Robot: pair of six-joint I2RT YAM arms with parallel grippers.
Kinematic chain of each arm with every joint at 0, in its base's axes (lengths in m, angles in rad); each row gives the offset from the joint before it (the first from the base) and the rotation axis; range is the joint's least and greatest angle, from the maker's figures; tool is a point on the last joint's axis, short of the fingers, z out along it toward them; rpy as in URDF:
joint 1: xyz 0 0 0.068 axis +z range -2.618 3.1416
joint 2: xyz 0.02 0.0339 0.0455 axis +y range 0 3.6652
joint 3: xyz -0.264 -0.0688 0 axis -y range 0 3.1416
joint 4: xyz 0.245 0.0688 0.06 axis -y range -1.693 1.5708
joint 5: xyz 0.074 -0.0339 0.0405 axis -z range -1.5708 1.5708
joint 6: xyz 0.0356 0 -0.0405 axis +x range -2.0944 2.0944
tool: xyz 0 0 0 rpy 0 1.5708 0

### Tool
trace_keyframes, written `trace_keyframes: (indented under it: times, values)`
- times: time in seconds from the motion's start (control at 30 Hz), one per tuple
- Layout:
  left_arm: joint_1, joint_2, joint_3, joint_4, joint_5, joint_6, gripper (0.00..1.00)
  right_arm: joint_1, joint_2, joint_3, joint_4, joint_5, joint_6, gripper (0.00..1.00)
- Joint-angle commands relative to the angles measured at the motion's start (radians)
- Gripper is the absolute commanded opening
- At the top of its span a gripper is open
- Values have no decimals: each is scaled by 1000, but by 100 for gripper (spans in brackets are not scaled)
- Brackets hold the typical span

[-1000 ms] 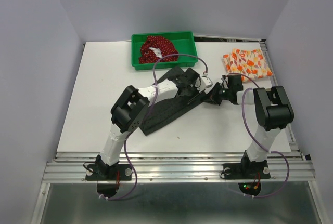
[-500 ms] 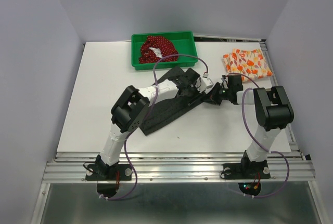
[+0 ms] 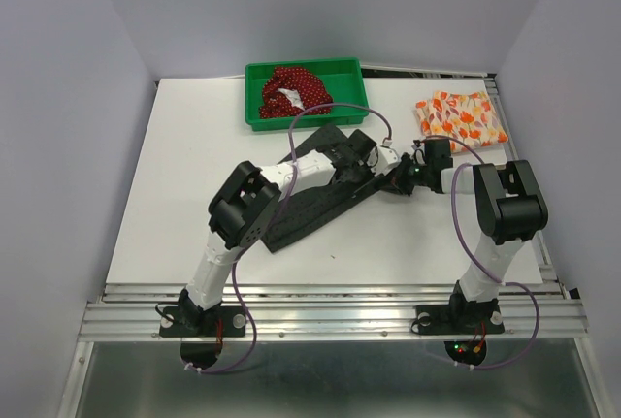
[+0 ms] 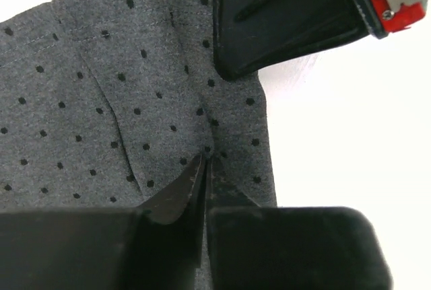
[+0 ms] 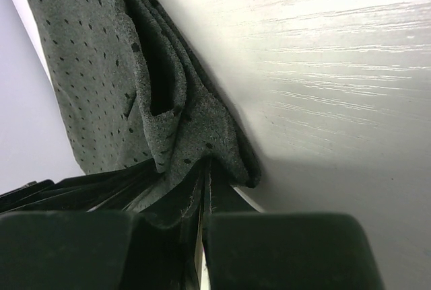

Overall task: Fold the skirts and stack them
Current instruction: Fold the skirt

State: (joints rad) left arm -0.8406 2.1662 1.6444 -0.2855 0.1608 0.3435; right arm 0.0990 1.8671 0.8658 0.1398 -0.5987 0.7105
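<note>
The charcoal-grey skirt (image 3: 310, 203) lies slantwise across the middle of the table, its cloth speckled with small dark dots (image 4: 101, 101). My left gripper (image 3: 378, 160) is at the skirt's right end, with its jaws pinched together on a fold (image 4: 205, 166). Just beside it, my right gripper (image 3: 399, 179) is shut on the bunched corner of the same skirt (image 5: 205, 162). That gripper also appears at the top of the left wrist view (image 4: 289, 21). The dark red dotted skirt (image 3: 291, 91) is crumpled in the green tray. The orange-and-white skirt (image 3: 461, 117) lies folded at the back right.
The green tray (image 3: 303, 66) stands at the back centre, just beyond the grey skirt. Bare white table (image 3: 194, 176) extends on the left and along the front (image 3: 388, 243). The left arm's cable loops over the skirt's right end.
The left gripper has closed its jaws at the skirt's end. The right arm and the skirts have not moved.
</note>
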Motion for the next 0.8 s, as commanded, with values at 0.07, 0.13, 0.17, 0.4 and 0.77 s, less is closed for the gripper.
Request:
trace_keyframes:
  times: [0.07, 0.13, 0.17, 0.4, 0.77]
  values:
    - [-6, -69, 5, 12, -17, -8, 0, 4, 29, -1, -94, 97, -52, 1]
    - [-6, -81, 3, 11, -18, -12, 0, 4, 33, 2, -97, 100, -54, 1]
    - [-6, -85, -1, 11, -15, -12, 0, 4, 33, 2, -98, 105, -54, 1]
    - [-14, -169, -11, 5, 46, -34, 0, 4, 35, 1, -103, 114, -60, 1]
    - [-38, -172, 2, -46, 83, -51, 0, 4, 21, -4, -106, 129, -59, 1]
